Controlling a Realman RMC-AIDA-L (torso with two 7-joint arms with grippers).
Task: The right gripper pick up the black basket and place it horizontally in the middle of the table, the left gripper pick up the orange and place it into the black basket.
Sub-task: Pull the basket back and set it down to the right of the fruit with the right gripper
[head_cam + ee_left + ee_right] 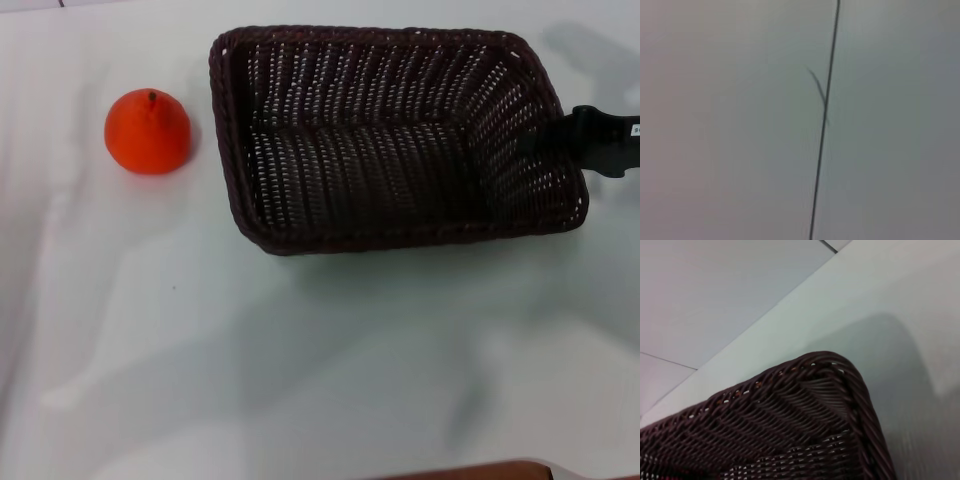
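Observation:
The black basket (380, 240) sits open side up at the back right of the white table (300, 370), its long side running left to right. My right gripper (548, 140) reaches in from the right edge and is closed on the basket's right rim. The right wrist view shows one rounded corner of the basket (790, 410) close up over the table (880, 300). The orange (148, 132) stands on the table to the left of the basket, apart from it. My left gripper is out of view.
A brown strip (480, 470) shows at the table's near edge. Pale floor tiles (715, 290) lie beyond the table's far edge. The left wrist view shows only a plain pale surface with a thin dark line (825, 115).

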